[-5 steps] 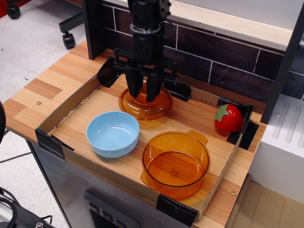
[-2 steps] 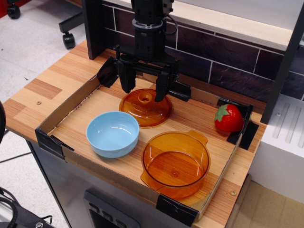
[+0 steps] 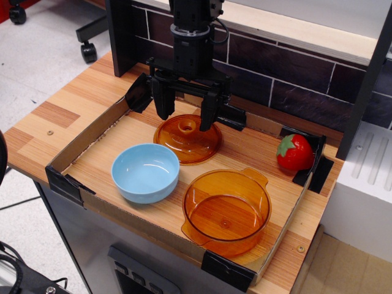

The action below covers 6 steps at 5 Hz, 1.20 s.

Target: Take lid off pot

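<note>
The pot (image 3: pixel 226 211) is sitting open near the front of the bench (image 3: pixel 55 116), its orange lid (image 3: pixel 187 139) lying flat on the wood well behind it, so the job is looking done. The blue bowl (image 3: pixel 146 173) is resting just beside the lid's front rim, and a toy strawberry (image 3: pixel 294 152) is standing off at the right. The tool (image 3: pixel 184 117) is hanging right over the lid's ring knob with its fingers spread wide, gripping nothing. What I'd be worrying about is a finger catching the knob if the arm swings sideways while this low, dragging the lid into the bowl or against the cardboard wall.
</note>
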Each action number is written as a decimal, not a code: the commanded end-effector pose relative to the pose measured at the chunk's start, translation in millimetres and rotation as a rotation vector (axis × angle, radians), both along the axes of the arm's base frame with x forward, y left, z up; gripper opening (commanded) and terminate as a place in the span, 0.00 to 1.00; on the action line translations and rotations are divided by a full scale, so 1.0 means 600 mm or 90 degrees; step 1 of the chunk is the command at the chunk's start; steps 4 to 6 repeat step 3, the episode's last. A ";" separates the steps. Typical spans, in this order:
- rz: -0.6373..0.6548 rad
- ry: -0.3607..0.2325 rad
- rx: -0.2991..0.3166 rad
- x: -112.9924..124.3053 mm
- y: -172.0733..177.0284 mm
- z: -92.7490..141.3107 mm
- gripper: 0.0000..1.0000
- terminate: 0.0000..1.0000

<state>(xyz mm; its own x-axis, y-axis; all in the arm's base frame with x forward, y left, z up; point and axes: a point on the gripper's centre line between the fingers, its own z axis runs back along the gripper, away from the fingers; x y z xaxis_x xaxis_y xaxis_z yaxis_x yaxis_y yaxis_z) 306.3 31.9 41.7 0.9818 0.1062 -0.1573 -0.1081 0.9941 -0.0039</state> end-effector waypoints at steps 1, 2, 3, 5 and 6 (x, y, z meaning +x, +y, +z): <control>-0.005 -0.037 0.002 0.007 0.009 0.028 1.00 0.00; -0.005 -0.037 0.002 0.007 0.009 0.028 1.00 0.00; -0.005 -0.037 0.002 0.007 0.009 0.028 1.00 1.00; -0.005 -0.037 0.002 0.007 0.009 0.028 1.00 1.00; -0.005 -0.037 0.002 0.007 0.009 0.028 1.00 1.00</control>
